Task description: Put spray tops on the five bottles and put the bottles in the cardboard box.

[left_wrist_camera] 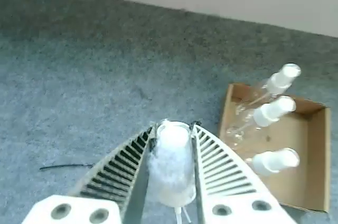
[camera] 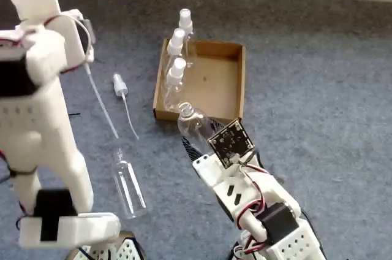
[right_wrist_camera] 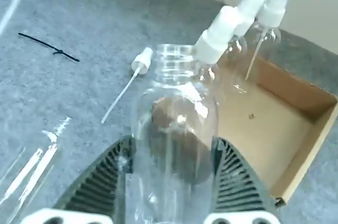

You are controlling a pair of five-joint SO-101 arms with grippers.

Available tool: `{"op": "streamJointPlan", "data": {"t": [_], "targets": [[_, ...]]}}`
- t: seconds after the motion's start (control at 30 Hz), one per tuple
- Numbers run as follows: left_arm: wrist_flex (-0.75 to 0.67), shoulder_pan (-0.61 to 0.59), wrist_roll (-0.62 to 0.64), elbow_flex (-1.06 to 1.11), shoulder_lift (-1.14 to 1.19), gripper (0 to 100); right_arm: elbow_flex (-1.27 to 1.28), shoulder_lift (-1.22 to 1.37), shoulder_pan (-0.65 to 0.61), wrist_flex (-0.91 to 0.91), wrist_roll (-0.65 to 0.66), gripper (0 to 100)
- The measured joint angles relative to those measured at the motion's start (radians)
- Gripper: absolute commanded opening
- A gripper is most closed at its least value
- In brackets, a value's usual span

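Right wrist view: bottle (right_wrist_camera: 174, 97) clamped in gripper (right_wrist_camera: 173, 150).

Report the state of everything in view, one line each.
left gripper, shut on held spray top
right gripper, shut on held bottle
held bottle, no top
boxed bottles, three, standing, tops on
loose spray top, lying on carpet
loose bottle, lying on carpet, no top
cardboard box, open
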Motion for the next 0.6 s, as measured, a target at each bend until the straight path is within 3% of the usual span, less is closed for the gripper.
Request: {"op": "streamJointPlan", "data": {"t": [0.13, 0.27, 0.6], "targets": [[-0.003, 0.181, 0.0, 0.035, -0.181, 0, 0.006, -0.012, 0.006, -0.081, -0.081, 0.4], [-0.097, 0.368, 0.0, 0.081, -0.292, 0, 0.008, -0.017, 0.008, -0.098, -0.095, 0.4], [-0.516, 0.497, 0.0, 0.318, -0.298, 0, 0.008, -0.021, 0.008, -0.1, -0.097, 0.4]]}}
